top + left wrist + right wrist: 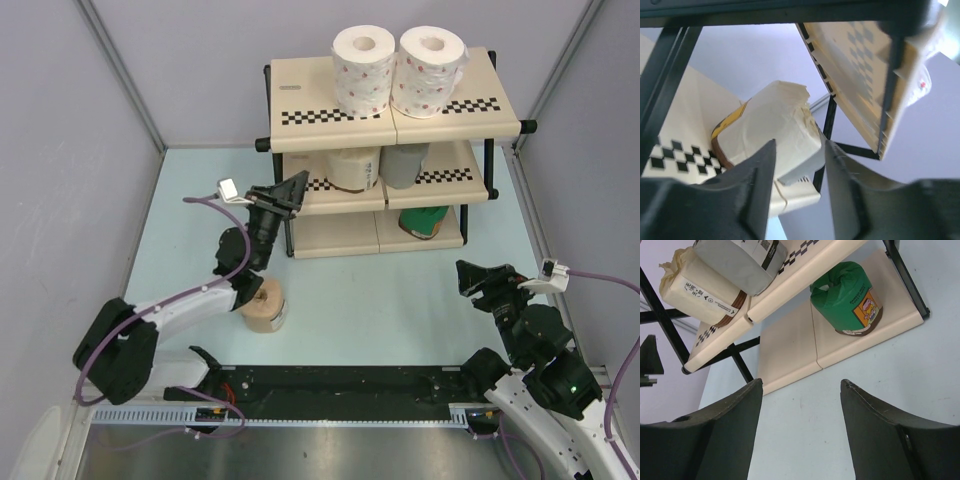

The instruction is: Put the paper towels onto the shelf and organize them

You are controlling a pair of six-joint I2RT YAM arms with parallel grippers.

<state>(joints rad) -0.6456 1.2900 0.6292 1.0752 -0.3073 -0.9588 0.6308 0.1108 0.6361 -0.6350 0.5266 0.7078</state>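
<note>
Five of six rolls are on the shelf (300, 95): white rolls (363, 68) up top, cream roll (352, 168) & grey roll (403, 165) on the mid tier, green roll (425, 222) bottom right. The tan roll (263, 308) stands on the table (380, 300) beside the L arm. L gripper (290, 192) hangs at the mid tier's left end, jaws apart, empty (cream roll just ahead; contact unclear). R gripper (487, 280) is parted too, holding nothing. Likely next: L backs off w/o snagging the frame, grips the tan roll and sets it bottom left.
</note>
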